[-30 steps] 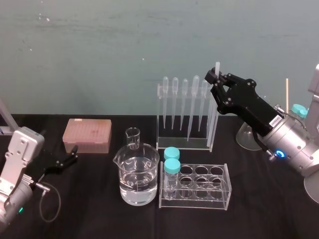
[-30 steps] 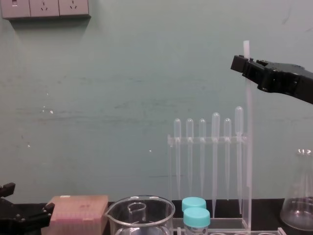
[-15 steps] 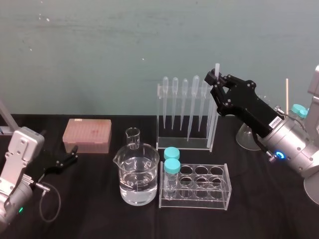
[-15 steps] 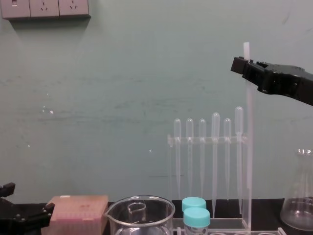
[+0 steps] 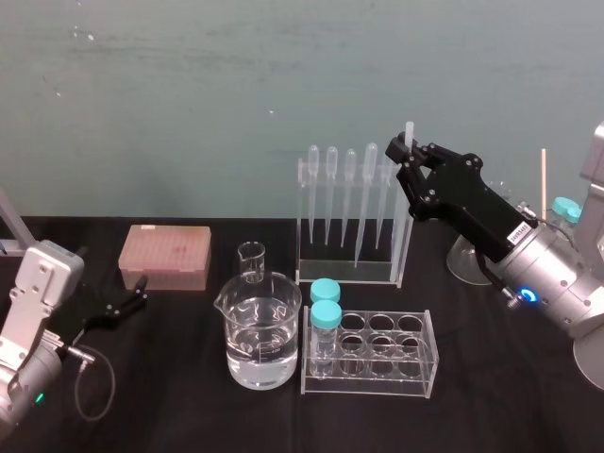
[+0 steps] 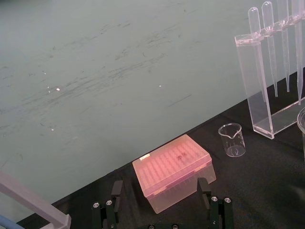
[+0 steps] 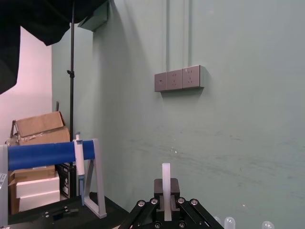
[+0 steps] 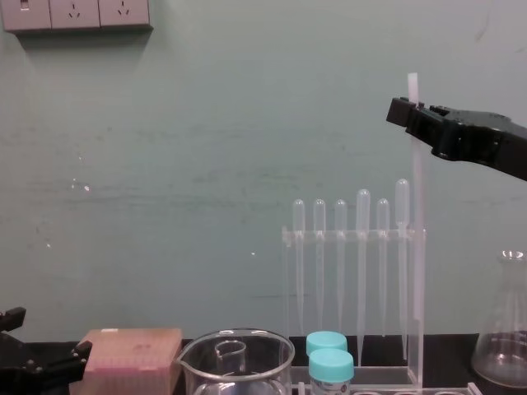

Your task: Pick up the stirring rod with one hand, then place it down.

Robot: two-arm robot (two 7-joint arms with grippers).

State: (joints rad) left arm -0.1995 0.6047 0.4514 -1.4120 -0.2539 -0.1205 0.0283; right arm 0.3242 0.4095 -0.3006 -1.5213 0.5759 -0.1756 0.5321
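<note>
Thin translucent stirring rod [image 8: 417,247], right pincer [image 8: 409,111] clamped

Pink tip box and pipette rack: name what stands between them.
A small glass beaker, apart from both the pink tip box and the pipette rack; the left wrist view shows it.

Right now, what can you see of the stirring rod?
The rod is long, thin, straight and milky-white, with a flat-cut top. It stands upright by the right end of the rack. The right hand pinches it near the top, a short bit poking above. Its lower end is about midway down the rack.
</note>
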